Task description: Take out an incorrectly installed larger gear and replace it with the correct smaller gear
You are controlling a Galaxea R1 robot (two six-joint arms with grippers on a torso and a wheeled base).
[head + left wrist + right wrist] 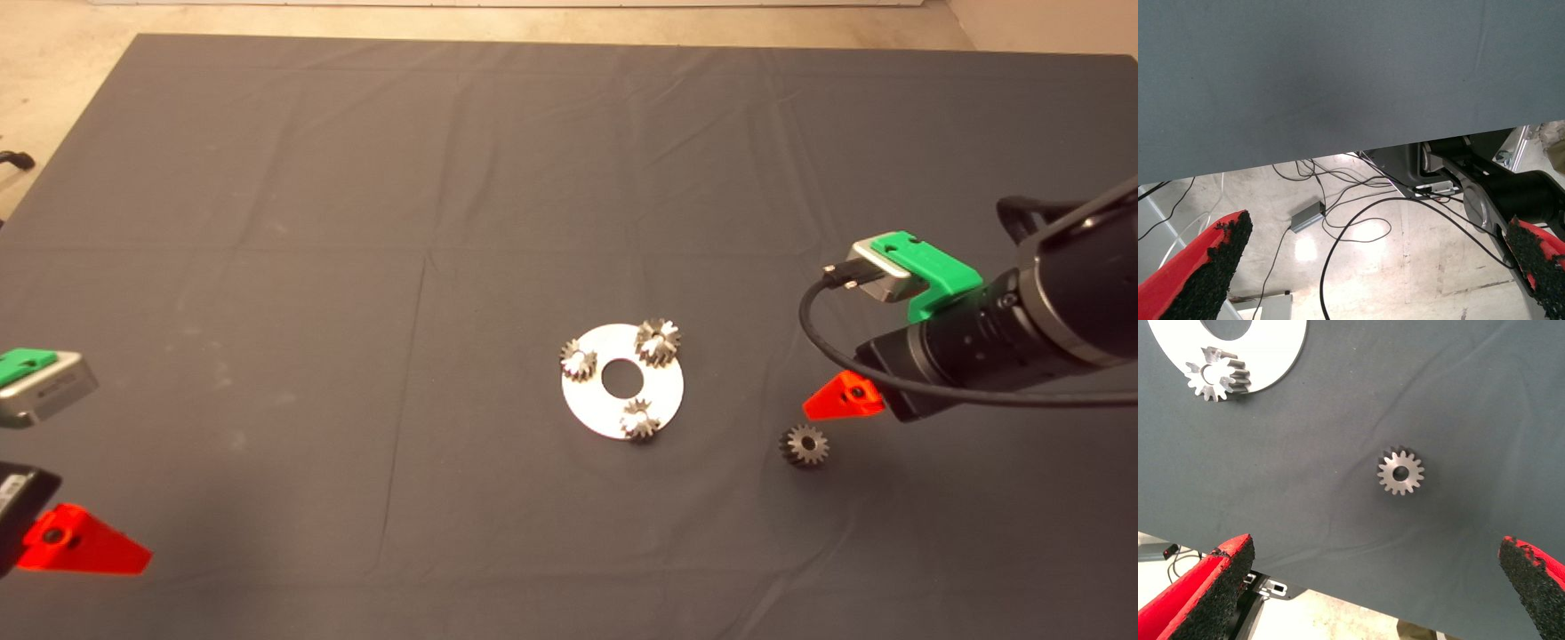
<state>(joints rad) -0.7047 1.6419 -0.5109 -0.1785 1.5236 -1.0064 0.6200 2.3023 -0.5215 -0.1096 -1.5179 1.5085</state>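
A silver disc plate (662, 391) with a centre hole lies mid-mat and carries three gears. The larger gear (658, 341), cone-shaped and taller, sits on its far right side. The smaller gear (805, 445), dark with a round bore, lies alone on the mat right of the plate; it also shows in the right wrist view (1400, 473). My right gripper (840, 397) hovers just beyond and right of it, open and empty, fingers wide apart (1371, 587). My left gripper (89, 542) is parked at the lower left edge, open (1371, 267).
Two shinier small gears sit on the plate, one at its left (579, 360) and one at its near edge (639, 420), the latter also in the right wrist view (1217, 375). The left wrist view shows the mat's edge, floor and cables (1338, 227).
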